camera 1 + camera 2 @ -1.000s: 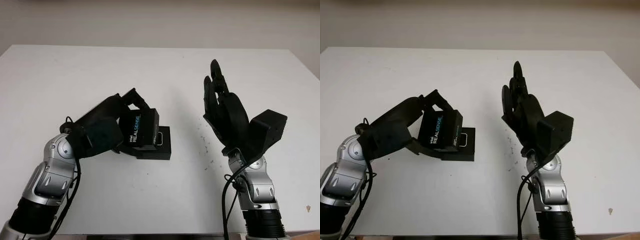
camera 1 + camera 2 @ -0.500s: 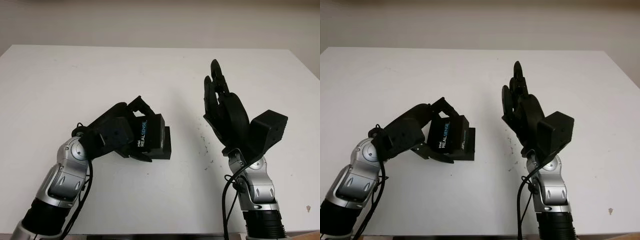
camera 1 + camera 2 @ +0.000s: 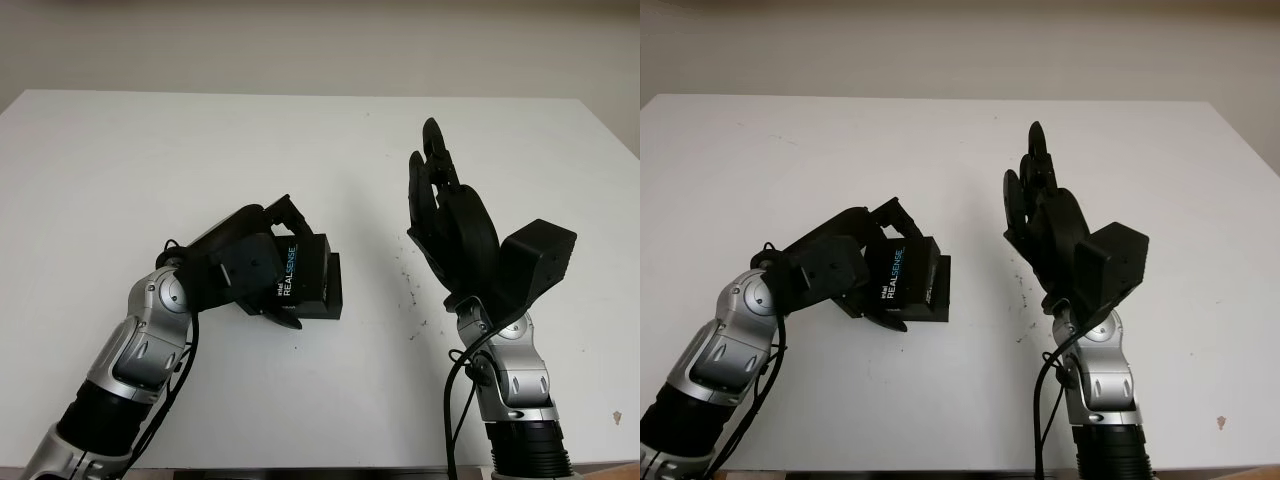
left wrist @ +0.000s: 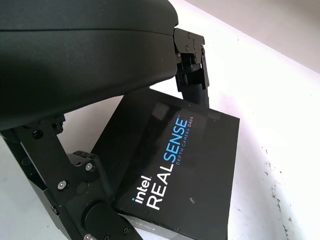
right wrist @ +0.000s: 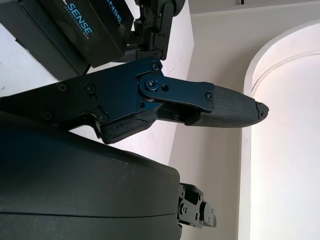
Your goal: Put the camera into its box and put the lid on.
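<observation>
1. A white table point(image 3: 120, 160) seen from above, with two black robot hands reaching in from the near edge.

2. The left hand point(image 3: 245, 275) is left of centre, closed on a black lid point(image 3: 297, 275) printed "Intel RealSense". One finger point(image 4: 192, 75) hooks over the lid's far edge, and another finger presses on its near edge.

3. The lid sits tilted over the black box point(image 3: 332, 288), whose right side pokes out from under it. The hand likely grips the lid by its edges so the underside is free to slide down over the box.

4. Judging by the overlap, the step in hand is seating the lid. It looks not quite square to the box yet.

5. The right hand point(image 3: 445, 215) is raised above the table, right of centre and well apart from the box. It is open and holds nothing, probably parked there to keep out of the way.

6. The camera cannot be seen. It may already be inside the box, but the lid and left hand cover the opening, so this is a guess.

7. Also hidden: whether the lid's left edge touches the box, since the hand's shell blocks that side.

8. In the right wrist view the lid point(image 5: 75, 30) is cut off at the frame edge.

9. Small dark specks point(image 3: 410, 285) mark the table between box and right hand; what they are is unclear.
</observation>
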You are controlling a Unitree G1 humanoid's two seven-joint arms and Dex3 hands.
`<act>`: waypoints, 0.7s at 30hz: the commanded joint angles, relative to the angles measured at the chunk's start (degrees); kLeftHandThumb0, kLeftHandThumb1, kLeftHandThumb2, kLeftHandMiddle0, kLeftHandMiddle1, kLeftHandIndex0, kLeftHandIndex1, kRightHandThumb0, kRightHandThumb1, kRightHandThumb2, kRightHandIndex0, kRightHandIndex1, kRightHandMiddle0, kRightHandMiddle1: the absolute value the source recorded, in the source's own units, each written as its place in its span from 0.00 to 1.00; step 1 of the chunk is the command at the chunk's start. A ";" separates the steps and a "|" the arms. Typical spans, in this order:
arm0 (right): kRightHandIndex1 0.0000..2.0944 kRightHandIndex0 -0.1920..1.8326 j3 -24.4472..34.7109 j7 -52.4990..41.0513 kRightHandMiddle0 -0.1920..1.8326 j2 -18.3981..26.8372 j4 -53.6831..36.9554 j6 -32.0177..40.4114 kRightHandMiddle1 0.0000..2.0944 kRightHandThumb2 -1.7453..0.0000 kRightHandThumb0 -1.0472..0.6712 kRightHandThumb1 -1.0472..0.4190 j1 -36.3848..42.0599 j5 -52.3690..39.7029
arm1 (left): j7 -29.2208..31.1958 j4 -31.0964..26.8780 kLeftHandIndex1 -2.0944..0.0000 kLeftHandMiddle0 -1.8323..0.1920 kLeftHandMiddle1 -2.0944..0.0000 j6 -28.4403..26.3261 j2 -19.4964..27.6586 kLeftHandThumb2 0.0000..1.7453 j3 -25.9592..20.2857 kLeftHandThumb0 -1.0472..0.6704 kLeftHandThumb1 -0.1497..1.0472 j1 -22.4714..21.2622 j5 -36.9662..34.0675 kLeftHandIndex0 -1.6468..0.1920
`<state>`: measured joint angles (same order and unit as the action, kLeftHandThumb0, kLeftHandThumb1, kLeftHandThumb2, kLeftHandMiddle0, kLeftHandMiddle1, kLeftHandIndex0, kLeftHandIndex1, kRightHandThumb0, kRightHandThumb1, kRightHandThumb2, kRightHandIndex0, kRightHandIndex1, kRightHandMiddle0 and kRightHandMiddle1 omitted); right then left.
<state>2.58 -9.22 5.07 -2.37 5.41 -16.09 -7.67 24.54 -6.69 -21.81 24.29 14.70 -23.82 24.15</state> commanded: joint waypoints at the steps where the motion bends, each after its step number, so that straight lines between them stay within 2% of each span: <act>1: 0.00 0.00 -0.06 -0.09 0.00 -0.13 -0.71 0.23 0.00 0.66 0.13 0.00 0.06 -0.33 | 0.44 0.59 0.00 0.68 0.00 0.18 -0.08 0.21 0.60 0.46 1.00 -0.98 0.16 0.78; 9: 0.00 0.00 -0.30 0.30 0.00 -0.65 -0.70 0.32 0.00 0.67 0.12 0.00 0.11 -0.19 | 3.24 1.29 0.00 0.74 0.00 -2.20 -0.72 0.21 0.38 0.47 1.00 -3.75 -1.19 0.79; 15: 0.00 0.00 -0.52 0.74 0.00 -0.73 -0.99 0.68 0.00 0.67 0.12 0.00 0.17 0.30 | 3.86 2.19 0.00 0.69 0.00 -3.26 -1.40 0.20 0.41 0.46 1.00 -5.19 -2.34 0.76; 21: 0.00 0.00 -0.44 0.60 0.00 -0.64 -1.13 0.77 0.00 0.67 0.12 0.00 0.31 0.13 | 4.12 2.84 0.00 0.73 0.00 -3.60 -1.89 0.20 0.78 0.46 1.00 -6.06 -2.59 0.78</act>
<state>2.17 -8.57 4.26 -2.37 6.06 -15.98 -7.49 28.57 -4.16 -25.32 22.98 15.02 -28.11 21.80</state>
